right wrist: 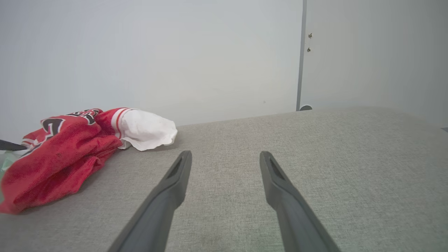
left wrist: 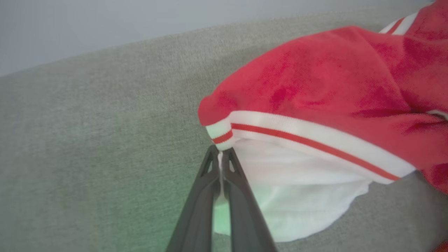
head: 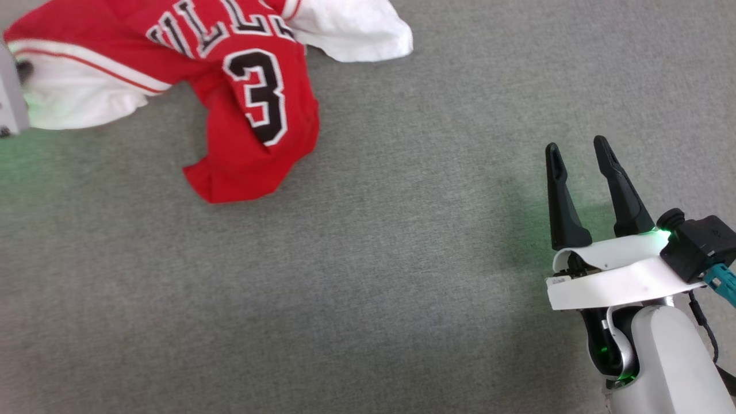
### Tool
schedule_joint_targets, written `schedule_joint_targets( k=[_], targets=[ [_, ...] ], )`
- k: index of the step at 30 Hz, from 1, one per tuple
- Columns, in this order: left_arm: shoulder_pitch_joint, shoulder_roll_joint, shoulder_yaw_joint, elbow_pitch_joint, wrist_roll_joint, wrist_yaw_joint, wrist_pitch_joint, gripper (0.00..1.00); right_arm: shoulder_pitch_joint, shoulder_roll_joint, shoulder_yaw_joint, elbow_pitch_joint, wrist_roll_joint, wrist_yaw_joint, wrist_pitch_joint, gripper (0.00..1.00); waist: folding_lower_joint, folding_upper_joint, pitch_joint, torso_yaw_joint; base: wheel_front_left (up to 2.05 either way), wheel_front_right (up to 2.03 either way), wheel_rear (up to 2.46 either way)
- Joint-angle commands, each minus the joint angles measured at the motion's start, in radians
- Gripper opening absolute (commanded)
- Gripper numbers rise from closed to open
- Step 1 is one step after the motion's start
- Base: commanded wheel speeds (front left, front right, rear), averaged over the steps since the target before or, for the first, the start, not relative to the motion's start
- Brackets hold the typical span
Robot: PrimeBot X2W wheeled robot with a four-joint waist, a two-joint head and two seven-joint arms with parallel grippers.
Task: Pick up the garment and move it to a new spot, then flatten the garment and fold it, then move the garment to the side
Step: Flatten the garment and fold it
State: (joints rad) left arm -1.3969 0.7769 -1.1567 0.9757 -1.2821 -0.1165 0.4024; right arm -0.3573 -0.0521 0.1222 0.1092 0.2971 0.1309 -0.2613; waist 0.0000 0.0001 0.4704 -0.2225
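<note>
The garment (head: 253, 115) lies crumpled near the grey desk's (head: 402, 259) far edge, leftward (number 3 facing up). The left gripper (left wrist: 221, 151) has its jaws closed on the white sleeve beside the striped trim. The right gripper (head: 575, 146) hovers with jaws open, well apart.

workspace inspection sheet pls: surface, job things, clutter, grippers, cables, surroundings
surface: grey woven cloth surface, flat, green glow near the grippers
job's things: garment crumpled at the far left, number 3 facing up, both white sleeves showing
clutter: nothing seen
grippers: left gripper shut on the garment's white sleeve by the striped trim; right gripper open, holding nothing, apart from the garment
cables: dark cable and teal plug at the right wrist
surroundings: pale wall with a vertical seam
</note>
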Motion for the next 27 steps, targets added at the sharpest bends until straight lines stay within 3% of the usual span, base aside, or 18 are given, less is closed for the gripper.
schedule_joint_targets(
  k=[1,3,4,9,15,23,27],
  targets=[
    [0.017,-0.008,-0.005,0.011,0.009,-0.005,-0.005,0.0,0.014,0.002,-0.003,-0.004,-0.003,0.0,-0.005,1.0,0.0,-0.0001,0.018,-0.018,0.0,0.0,0.0],
    [0.011,-0.013,-0.02,0.031,0.028,-0.007,-0.022,0.64,0.017,0.002,-0.007,-0.004,-0.007,0.0,-0.005,1.0,0.0,-0.0001,0.015,-0.014,0.0,0.0,0.0],
    [0.007,-0.018,-0.023,0.038,0.033,-0.008,-0.031,1.0,0.018,0.002,-0.007,-0.004,-0.009,0.0,-0.005,1.0,0.0,-0.0001,0.012,-0.009,0.0,0.0,0.0],
    [-0.021,-0.041,-0.048,0.03,0.074,-0.013,-0.087,1.0,0.025,0.001,-0.001,0.007,-0.019,0.0,-0.005,1.0,0.0,-0.0001,-0.027,0.029,0.0,0.0,0.0],
    [-0.036,-0.047,-0.082,-0.124,0.088,-0.014,-0.082,1.0,0.039,0.001,0.003,0.027,-0.034,0.0,-0.005,1.0,0.0,-0.0001,-0.086,0.078,0.0,0.0,0.0],
    [0.013,-0.015,-0.111,-0.521,-0.026,-0.014,0.194,1.0,0.05,0.001,0.015,0.04,-0.029,0.0,-0.005,1.0,0.0,-0.0001,-0.121,0.088,0.0,0.0,0.0],
    [0.042,0.001,-0.12,-0.682,-0.016,-0.014,0.288,1.0,0.054,0.001,0.019,0.032,-0.015,0.0,-0.005,1.0,0.0,-0.0001,-0.112,0.072,0.0,0.0,0.0]
  ],
)
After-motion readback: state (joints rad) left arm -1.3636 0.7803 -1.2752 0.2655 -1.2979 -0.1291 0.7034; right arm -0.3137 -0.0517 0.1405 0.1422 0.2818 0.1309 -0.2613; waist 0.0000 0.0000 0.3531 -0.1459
